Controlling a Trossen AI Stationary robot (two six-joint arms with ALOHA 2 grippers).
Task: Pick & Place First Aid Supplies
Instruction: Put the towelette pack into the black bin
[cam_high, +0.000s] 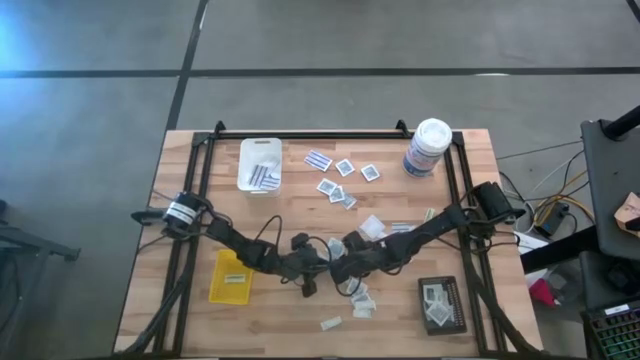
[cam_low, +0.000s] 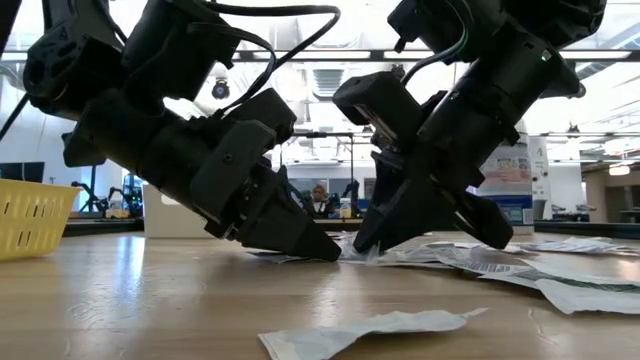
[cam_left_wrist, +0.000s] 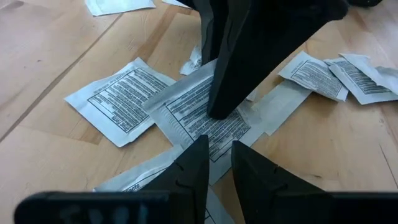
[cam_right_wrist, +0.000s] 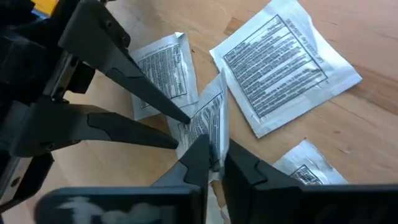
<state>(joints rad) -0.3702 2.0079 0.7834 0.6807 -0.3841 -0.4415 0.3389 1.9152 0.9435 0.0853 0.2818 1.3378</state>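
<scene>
The first aid supplies are small flat packets scattered over the wooden table (cam_high: 470, 150). Both arms meet over a cluster of them at the table's middle. A white printed packet (cam_left_wrist: 198, 115) lies there, one side buckled up into a ridge (cam_right_wrist: 208, 115). My right gripper (cam_right_wrist: 214, 152) is shut on that ridge. My left gripper (cam_left_wrist: 219, 146) comes from the table's left and stands slightly open, its tips at the same packet's edge. More printed packets (cam_right_wrist: 283, 59) lie flat around them. My left gripper has its two fingertips (cam_right_wrist: 185, 119) against the packet's raised edge (cam_right_wrist: 189, 130), slanting down from the table's left, with a gap between them. Whether the edge sits between the tips I cannot tell. My right gripper pinches the packet's buckled ridge (cam_right_wrist: 214, 140) between its two fingers. It slants down from the table's right. The rest of the packet lies on the table.
A white tray (cam_high: 260, 165) with striped strips stands at the far left, a yellow tray (cam_high: 230, 277) near left, a black tray (cam_high: 441, 305) with white packets near right. A white canister (cam_high: 428, 148) stands far right. Loose packets (cam_high: 345, 170) lie behind and in front of the grippers.
</scene>
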